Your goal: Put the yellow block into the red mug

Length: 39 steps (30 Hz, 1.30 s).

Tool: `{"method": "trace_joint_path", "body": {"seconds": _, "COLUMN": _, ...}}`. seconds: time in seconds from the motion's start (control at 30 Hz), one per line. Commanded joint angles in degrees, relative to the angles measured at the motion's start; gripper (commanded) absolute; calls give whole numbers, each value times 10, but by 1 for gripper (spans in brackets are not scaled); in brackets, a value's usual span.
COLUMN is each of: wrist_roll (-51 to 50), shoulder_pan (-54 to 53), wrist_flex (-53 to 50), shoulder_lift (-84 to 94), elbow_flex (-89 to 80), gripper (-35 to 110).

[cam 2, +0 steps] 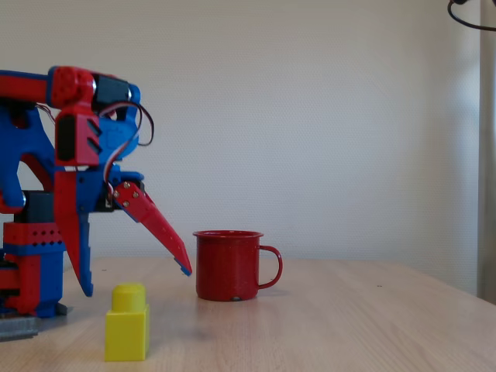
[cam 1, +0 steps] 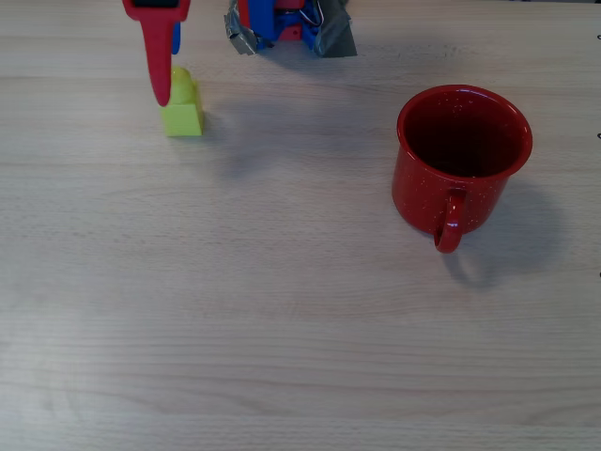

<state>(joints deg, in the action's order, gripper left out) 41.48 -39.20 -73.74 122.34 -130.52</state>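
1. The gripper (cam 2: 136,283) is seen in the fixed view with its jaws spread wide. One red finger hangs nearly straight down and the other is splayed outward toward the red mug (cam 2: 230,265). Nothing is held between them.

2. The yellow block (cam 1: 182,105) is located on the wooden table (cam 1: 300,329), upright, with its single stud on top. In the overhead view it lies at the upper left, close to the arm's base (cam 1: 286,26).

3. In the overhead view one red finger (cam 1: 158,61) is laid along the block's left edge and overlaps it. Whether the finger touches the block or only hangs above it cannot be told from that angle. In the fixed view the fingertips appear level with the block's upper part, but the depth between them is not resolved.

4. The wide opening is judged to be a pre-grasp setting: enough gap is provided for the block to be straddled before closure.

5. The red mug is placed upright, mouth open to the ceiling, well apart from the block and to the right in the overhead view. Its handle (cam 1: 449,224) is turned toward the lower edge of that view, so the rim is left unobstructed for a drop from above.

6. The task is judged to be at its early stage: the block is not yet gripped or lifted.
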Motion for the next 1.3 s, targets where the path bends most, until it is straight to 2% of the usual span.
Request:
{"method": "trace_joint_path", "body": {"seconds": 0.0, "wrist_roll": 4, "shoulder_pan": -5, "wrist_flex": 16, "shoulder_lift": 4, "elbow_flex": -6, "gripper": 45}}
{"method": "trace_joint_path", "body": {"seconds": 0.53, "wrist_roll": 1, "shoulder_pan": 8, "wrist_flex": 115, "shoulder_lift": -46, "elbow_flex": -63, "gripper": 42}}
{"method": "trace_joint_path", "body": {"seconds": 0.6, "wrist_roll": 2, "shoulder_pan": 11, "wrist_flex": 120, "shoulder_lift": -47, "elbow_flex": -63, "gripper": 38}}
{"method": "trace_joint_path", "body": {"seconds": 0.77, "wrist_roll": 5, "shoulder_pan": 15, "wrist_flex": 134, "shoulder_lift": -49, "elbow_flex": -64, "gripper": 5}}
{"method": "trace_joint_path", "body": {"seconds": 0.87, "wrist_roll": 11, "shoulder_pan": 17, "wrist_flex": 143, "shoulder_lift": -49, "elbow_flex": -64, "gripper": 0}}
{"method": "trace_joint_path", "body": {"seconds": 1.27, "wrist_roll": -49, "shoulder_pan": 7, "wrist_flex": 138, "shoulder_lift": -25, "elbow_flex": -46, "gripper": 0}}
